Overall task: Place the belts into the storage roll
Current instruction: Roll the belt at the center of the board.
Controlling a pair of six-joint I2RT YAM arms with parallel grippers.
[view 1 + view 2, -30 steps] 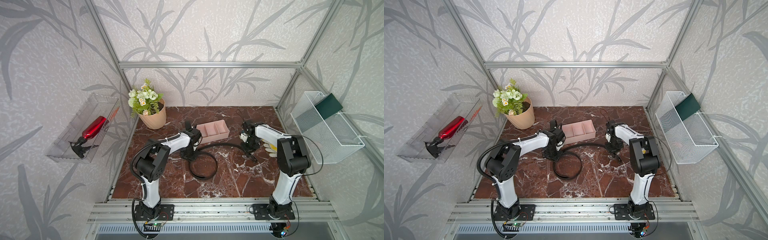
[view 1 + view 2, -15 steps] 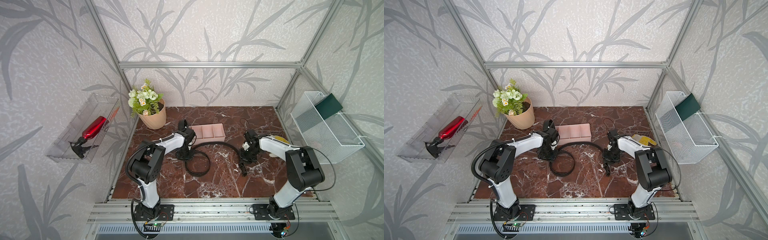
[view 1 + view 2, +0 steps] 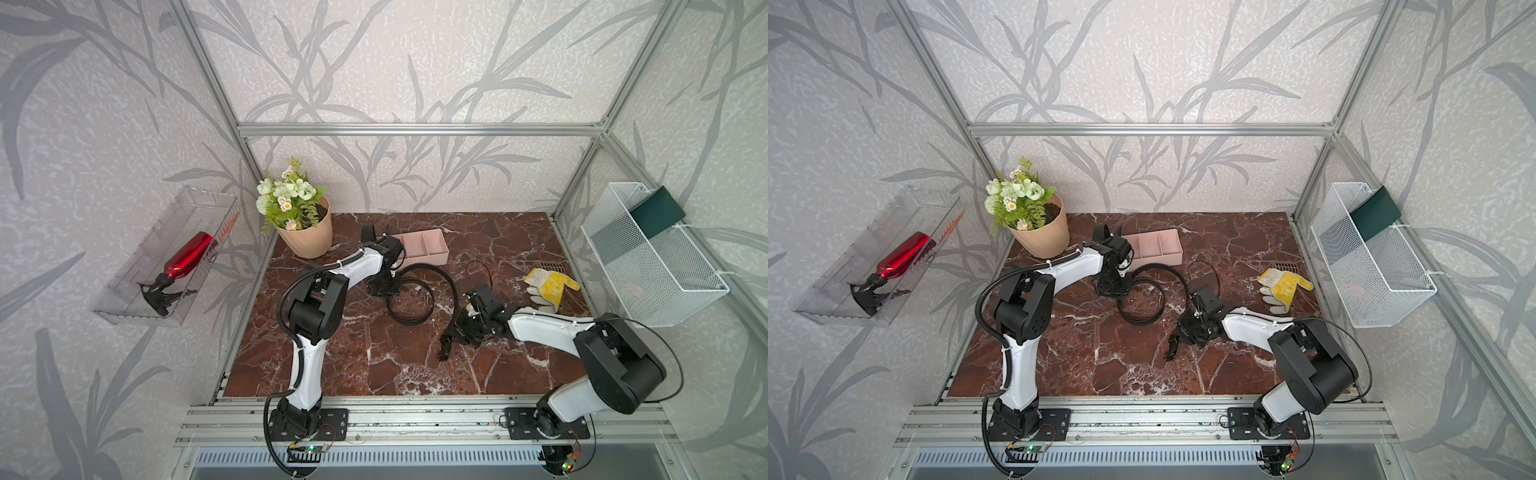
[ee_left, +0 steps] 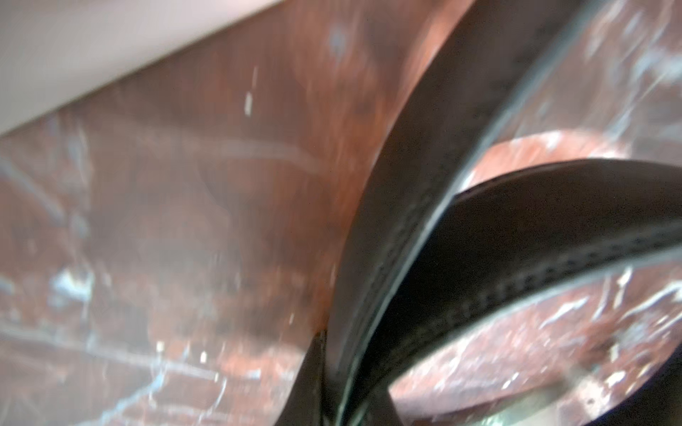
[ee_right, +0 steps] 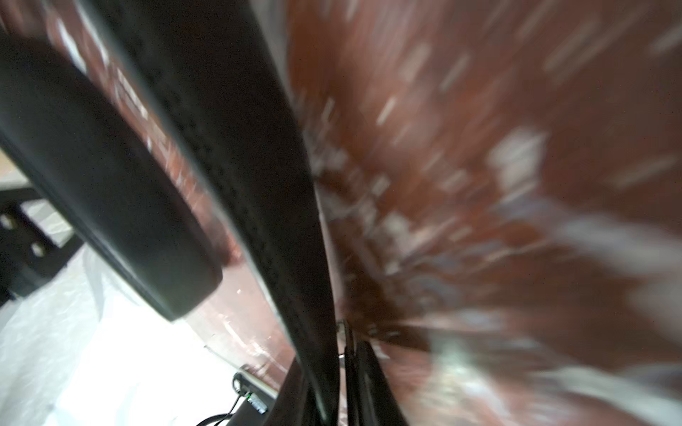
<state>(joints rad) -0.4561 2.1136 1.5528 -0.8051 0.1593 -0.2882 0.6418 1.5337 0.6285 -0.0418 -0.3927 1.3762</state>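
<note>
Both claws, left claw (image 3: 384,286) and right claw (image 3: 451,338), pinch one black belt (image 3: 440,276); coil it tight before lifting toward the pink storage roll (image 3: 428,249) just behind the left claw.

belt (image 4: 535,236): matt stitched leather-like | storage roll (image 3: 428,248): smooth pink plastic | tabletop (image 3: 374,353): glossy marble-look

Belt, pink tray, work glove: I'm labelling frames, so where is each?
belt (image 3: 446,279), a top view, arc of the strap.
pink tray (image 3: 432,259), a top view, front wall.
work glove (image 3: 547,283), a top view, yellow cuff.
</note>
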